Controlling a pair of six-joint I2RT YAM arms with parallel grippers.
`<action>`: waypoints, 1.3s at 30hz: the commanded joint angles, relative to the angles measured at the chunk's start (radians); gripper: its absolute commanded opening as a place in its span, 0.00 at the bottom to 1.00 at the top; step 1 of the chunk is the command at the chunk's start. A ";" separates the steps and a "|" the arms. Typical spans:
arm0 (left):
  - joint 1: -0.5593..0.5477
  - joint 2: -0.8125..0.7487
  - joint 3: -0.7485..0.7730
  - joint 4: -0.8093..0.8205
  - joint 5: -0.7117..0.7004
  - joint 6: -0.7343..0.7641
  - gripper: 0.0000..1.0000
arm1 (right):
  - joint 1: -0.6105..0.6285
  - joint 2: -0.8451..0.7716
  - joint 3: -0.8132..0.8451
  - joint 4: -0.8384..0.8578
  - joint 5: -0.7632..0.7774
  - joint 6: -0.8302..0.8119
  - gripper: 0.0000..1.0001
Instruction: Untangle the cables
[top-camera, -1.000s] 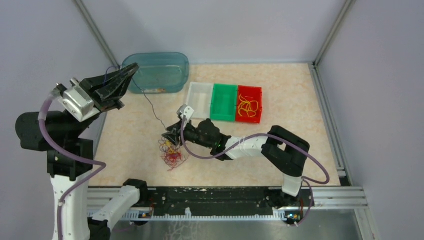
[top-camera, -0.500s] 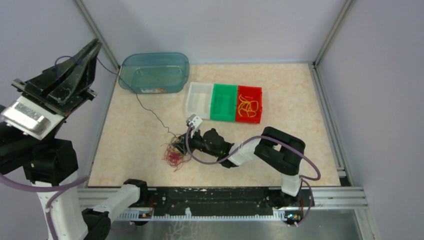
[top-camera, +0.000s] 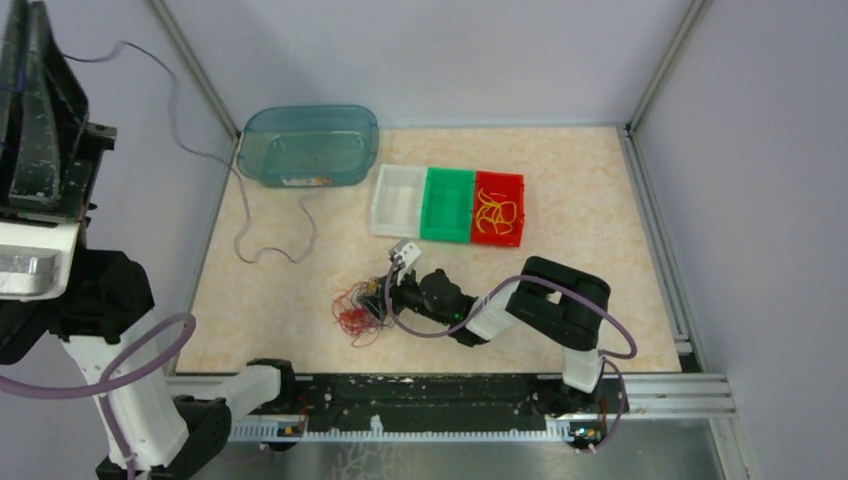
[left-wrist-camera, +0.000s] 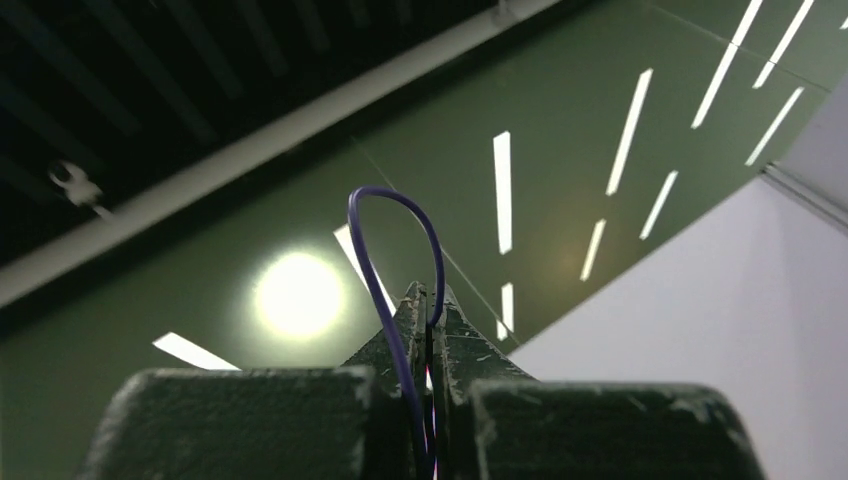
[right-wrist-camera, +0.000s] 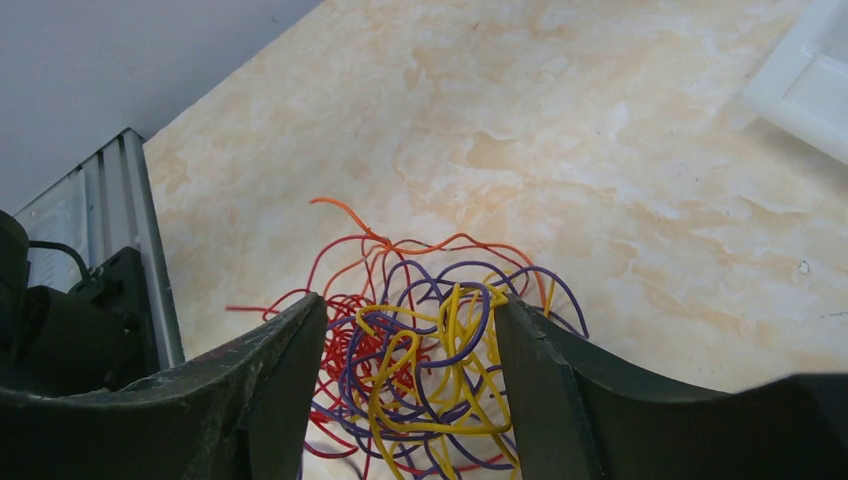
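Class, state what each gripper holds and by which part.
Left gripper: one purple cable, pinched at a loop poking past its tips. Right gripper: open astride the tangle, holding nothing.

marbled table (top-camera: 580, 170), teal tub (top-camera: 300, 166), white bin (top-camera: 398, 200), green bin (top-camera: 447, 205), red bin (top-camera: 499, 177), tangled cables (top-camera: 355, 308)

The left arm (top-camera: 138, 420) and right arm (top-camera: 492, 314) had white links between bulky black joint housings, each trailed by a thick purple cable (top-camera: 188, 330). A silver metal block (top-camera: 30, 270) backed the left gripper (left-wrist-camera: 430, 300), whose black fingers (left-wrist-camera: 240, 420) looked scuffed. The right gripper (right-wrist-camera: 410, 340) had ridged, angular dark fingers.
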 joint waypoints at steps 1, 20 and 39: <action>0.031 0.046 0.111 0.158 -0.025 0.049 0.00 | 0.009 -0.039 -0.013 0.084 0.021 0.018 0.64; 0.138 -0.093 -0.136 0.001 0.300 -0.271 0.00 | 0.009 -0.464 0.121 -0.112 -0.107 -0.137 0.93; 0.166 -0.142 -0.245 -0.034 0.374 -0.604 0.00 | 0.010 -0.380 0.520 -0.290 -0.461 -0.119 0.86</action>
